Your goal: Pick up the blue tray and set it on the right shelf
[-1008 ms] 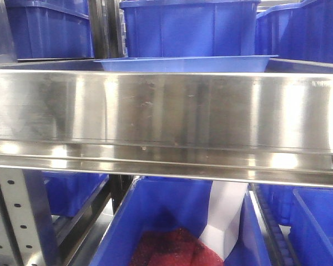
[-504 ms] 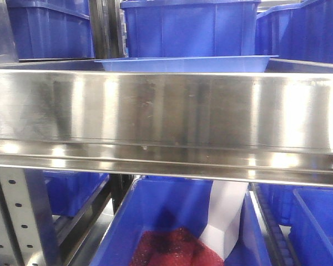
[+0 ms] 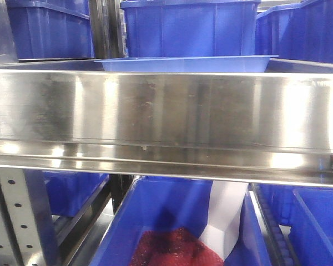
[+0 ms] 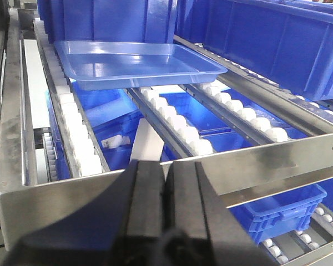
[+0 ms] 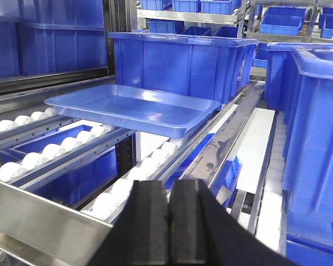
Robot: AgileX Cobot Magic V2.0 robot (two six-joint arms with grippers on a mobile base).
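My left claw (image 4: 164, 188) and right claw (image 5: 168, 213) both sit pressed closed, holding nothing. The blue tray (image 4: 134, 62) rests on the right shelf (image 3: 166, 111) rollers — seemingly just before a deep blue bin (image 5: 180, 64).

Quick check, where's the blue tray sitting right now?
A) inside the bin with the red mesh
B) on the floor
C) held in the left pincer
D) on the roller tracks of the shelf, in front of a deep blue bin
D: the blue tray rests on the white roller tracks just ahead of a deep blue bin, with both pincers shut and clear of it.
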